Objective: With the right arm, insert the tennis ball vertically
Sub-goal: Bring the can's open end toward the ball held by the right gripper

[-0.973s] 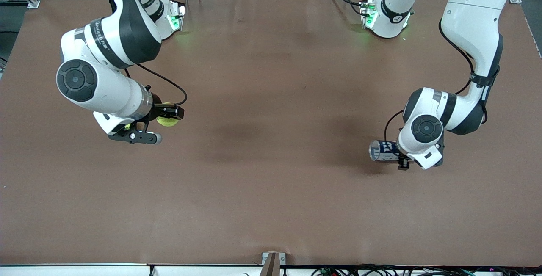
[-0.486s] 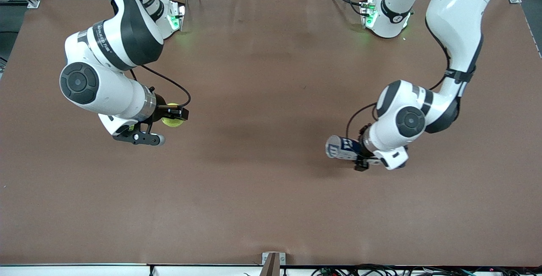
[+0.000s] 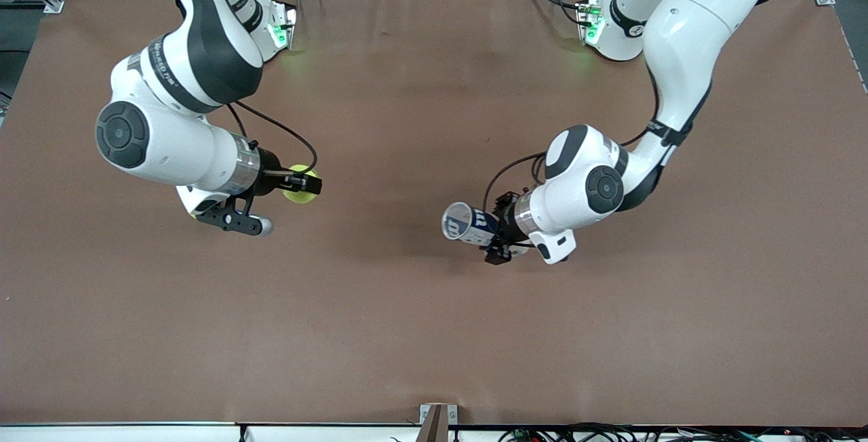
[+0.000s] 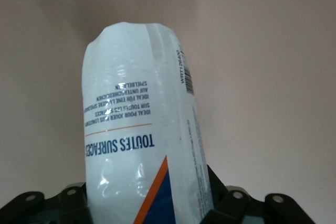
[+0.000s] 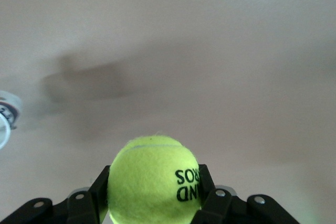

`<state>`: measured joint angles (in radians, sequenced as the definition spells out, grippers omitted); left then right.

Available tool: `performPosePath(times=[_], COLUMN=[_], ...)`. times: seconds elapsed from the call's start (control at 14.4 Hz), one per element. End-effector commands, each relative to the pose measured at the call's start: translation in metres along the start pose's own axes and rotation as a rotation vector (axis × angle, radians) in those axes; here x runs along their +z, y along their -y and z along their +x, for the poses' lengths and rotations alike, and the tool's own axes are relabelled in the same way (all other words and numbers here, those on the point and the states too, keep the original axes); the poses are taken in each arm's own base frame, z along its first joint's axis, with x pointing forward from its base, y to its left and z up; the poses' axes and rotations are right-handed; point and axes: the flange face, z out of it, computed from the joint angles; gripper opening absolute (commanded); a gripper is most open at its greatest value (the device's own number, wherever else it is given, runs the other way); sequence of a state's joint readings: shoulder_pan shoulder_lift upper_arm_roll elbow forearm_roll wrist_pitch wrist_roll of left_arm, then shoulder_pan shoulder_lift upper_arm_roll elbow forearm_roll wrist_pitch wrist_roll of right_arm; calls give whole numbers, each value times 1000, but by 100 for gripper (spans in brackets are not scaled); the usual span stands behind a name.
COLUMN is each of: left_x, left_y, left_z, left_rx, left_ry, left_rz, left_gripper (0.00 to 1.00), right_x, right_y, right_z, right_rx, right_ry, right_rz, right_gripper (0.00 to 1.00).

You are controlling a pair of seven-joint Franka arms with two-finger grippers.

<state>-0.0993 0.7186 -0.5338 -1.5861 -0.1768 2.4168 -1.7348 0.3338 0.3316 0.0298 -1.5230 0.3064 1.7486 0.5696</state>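
A yellow-green tennis ball (image 3: 299,185) (image 5: 153,180) with black print sits between the black fingers of my right gripper (image 3: 302,184), which is shut on it above the table toward the right arm's end. My left gripper (image 3: 494,230) is shut on a clear tennis ball can (image 3: 468,222) (image 4: 140,135) with a white, blue and orange label. The can lies roughly level in the air over the table's middle, its open mouth pointing toward the ball. The can's rim (image 5: 5,121) also shows at the edge of the right wrist view.
The brown table (image 3: 407,333) carries a second tennis ball, mostly hidden under the right gripper. Both arm bases (image 3: 274,28) (image 3: 614,25) stand along the table's edge farthest from the front camera. A small bracket (image 3: 437,422) sits at the nearest edge.
The left arm has carried the can a long way toward the table's middle. The right arm has moved the ball slightly toward the middle too.
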Motion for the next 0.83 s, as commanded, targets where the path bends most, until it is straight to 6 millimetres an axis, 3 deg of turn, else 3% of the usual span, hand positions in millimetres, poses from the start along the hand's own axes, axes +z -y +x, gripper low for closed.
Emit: performPosePath(times=[0.0,0.35,0.63,0.76], left_x=[6,15,35,55], left_y=[-12,-12,-12,-9], left_z=[-26,-59,-55,-51], left_rx=[-47,-122,-159,-170], left_ry=[122,284,338,342], left_rz=[-29,-67,-143,-177], left_gripper=[72,70,70,70], right_x=[10,32,27,24], right_y=[26,73,81,81], right_z=[-11,-31,-28,-27], right_rx=[68,125,124,125], right_ry=[3,-27,-44,-46], right_rz=[54,126,150,155], right_gripper=[42,42,42,42])
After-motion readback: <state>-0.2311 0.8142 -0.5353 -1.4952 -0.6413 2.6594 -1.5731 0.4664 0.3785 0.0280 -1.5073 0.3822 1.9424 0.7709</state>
